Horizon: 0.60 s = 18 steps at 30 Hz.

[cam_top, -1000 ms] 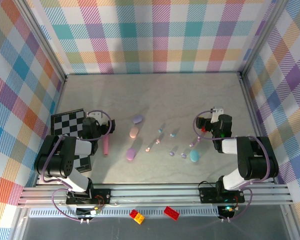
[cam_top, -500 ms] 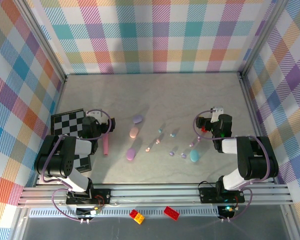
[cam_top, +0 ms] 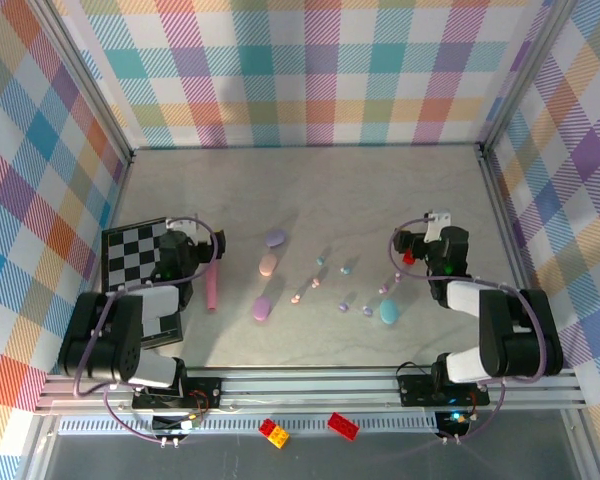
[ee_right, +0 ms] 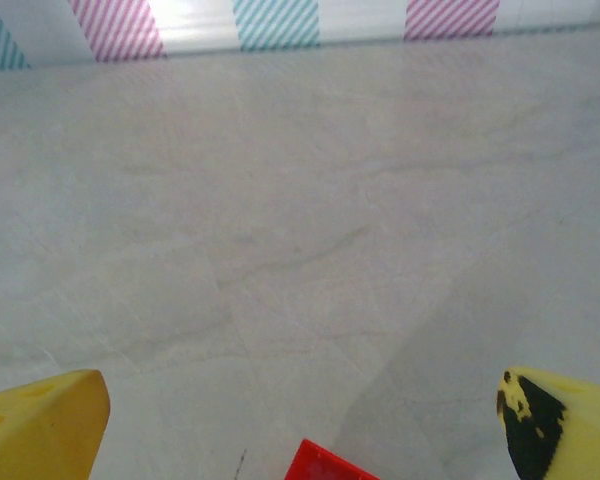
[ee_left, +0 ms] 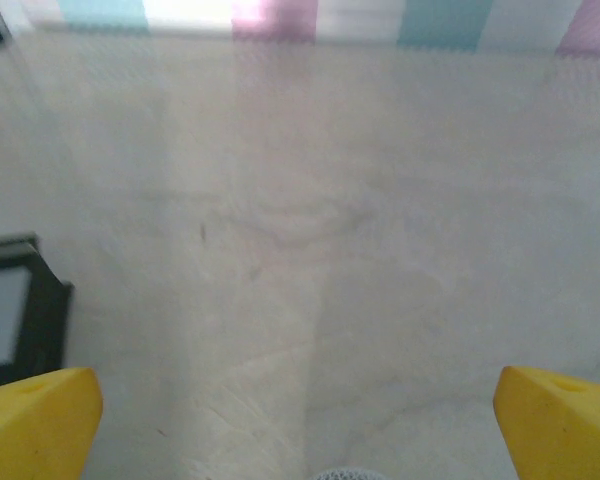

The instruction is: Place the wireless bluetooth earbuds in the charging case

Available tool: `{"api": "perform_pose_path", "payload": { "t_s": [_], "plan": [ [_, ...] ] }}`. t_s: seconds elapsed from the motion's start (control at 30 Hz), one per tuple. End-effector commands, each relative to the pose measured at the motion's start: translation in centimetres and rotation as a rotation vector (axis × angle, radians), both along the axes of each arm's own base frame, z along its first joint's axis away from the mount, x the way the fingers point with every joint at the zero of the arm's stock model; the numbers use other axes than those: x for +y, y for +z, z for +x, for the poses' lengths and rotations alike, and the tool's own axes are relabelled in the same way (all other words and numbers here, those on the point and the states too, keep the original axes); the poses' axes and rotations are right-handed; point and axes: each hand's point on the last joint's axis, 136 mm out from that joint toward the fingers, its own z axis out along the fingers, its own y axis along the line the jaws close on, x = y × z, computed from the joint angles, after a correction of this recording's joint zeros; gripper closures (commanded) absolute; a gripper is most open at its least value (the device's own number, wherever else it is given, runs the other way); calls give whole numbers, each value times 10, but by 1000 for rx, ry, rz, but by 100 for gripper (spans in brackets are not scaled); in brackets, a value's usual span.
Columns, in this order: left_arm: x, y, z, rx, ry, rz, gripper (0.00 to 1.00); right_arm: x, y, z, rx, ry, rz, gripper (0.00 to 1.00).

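Earbuds (cam_top: 348, 267), centre of frame on counter (cam_top: 280, 190): tiny, light, likely slippery, pinch each across its stem | left tool (ee_left: 300, 418) and right tool (ee_right: 300, 405): both spread wide, empty.

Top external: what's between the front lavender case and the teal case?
A few loose earbuds on the table, otherwise bare; the top view shows it.

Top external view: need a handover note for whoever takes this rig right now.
Left gripper: open, empty, near the checkerboard.
Right gripper: open, empty.
Earbuds: loose on the table, mid-scene.
Left of them: lavender case, pink case, second lavender case. Right of them: teal case.
Done: no bud seen in a case.
Left: pick up each bud and seat it in a case.
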Motion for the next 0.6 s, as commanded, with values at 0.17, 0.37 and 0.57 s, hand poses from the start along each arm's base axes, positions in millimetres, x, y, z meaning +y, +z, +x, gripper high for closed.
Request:
{"api": "perform_pose_path", "payload": {
  "t_s": [0.17, 0.37, 0.57],
  "plan": [
    [-23, 56, -17, -20, -6, 33, 0, 3, 48, -17, -4, -9, 80, 1],
    [-66, 66, -52, 58, -65, 35, 0, 33, 63, -55, 59, 63, 262, 1],
    [-90, 57, -104, 166, -100, 36, 0, 71, 64, -100, 150, 174, 338, 1]
  ]
}}
